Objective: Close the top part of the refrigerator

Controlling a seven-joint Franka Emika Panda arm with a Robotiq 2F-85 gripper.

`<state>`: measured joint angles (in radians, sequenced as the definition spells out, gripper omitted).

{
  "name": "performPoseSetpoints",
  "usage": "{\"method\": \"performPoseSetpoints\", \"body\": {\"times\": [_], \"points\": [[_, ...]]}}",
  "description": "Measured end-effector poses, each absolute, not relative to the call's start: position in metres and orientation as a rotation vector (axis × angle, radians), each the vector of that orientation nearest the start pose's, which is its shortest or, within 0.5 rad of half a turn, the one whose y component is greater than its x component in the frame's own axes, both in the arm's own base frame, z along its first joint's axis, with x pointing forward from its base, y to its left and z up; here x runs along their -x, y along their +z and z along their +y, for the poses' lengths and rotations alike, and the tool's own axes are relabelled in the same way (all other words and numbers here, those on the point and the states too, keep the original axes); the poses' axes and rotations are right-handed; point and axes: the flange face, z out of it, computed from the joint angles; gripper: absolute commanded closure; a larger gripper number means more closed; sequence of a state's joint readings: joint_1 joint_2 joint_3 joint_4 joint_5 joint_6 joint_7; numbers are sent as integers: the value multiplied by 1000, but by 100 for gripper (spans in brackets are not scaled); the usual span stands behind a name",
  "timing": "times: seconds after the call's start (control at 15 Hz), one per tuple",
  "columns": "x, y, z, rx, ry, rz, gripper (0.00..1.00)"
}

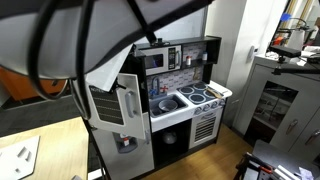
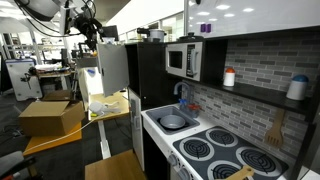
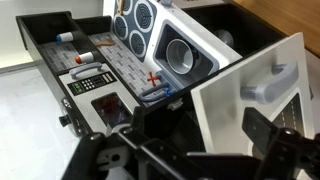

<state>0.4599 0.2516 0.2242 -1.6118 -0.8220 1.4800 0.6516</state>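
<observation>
The toy kitchen's refrigerator stands at the end of the unit next to the sink. Its top door is white with a grey handle and hangs open, swung away from the black cabinet. It also shows in an exterior view and in the wrist view. My gripper is open, its dark fingers on either side of the door's free edge, touching nothing that I can see. In an exterior view the gripper hangs by the door's top outer corner. The arm blurs across the top of the other view.
The microwave, sink and stove sit beside the refrigerator. A cardboard box lies on a wooden table by the open door. A grey cabinet stands further off.
</observation>
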Motion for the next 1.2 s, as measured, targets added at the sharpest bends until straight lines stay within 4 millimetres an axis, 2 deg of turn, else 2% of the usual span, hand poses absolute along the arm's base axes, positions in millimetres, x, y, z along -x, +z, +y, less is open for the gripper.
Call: {"method": "performPoseSetpoints", "body": {"times": [0.73, 1.2], "points": [[-534, 500, 301, -2158, 296, 247, 0], [-532, 499, 301, -2140, 279, 252, 0]]}}
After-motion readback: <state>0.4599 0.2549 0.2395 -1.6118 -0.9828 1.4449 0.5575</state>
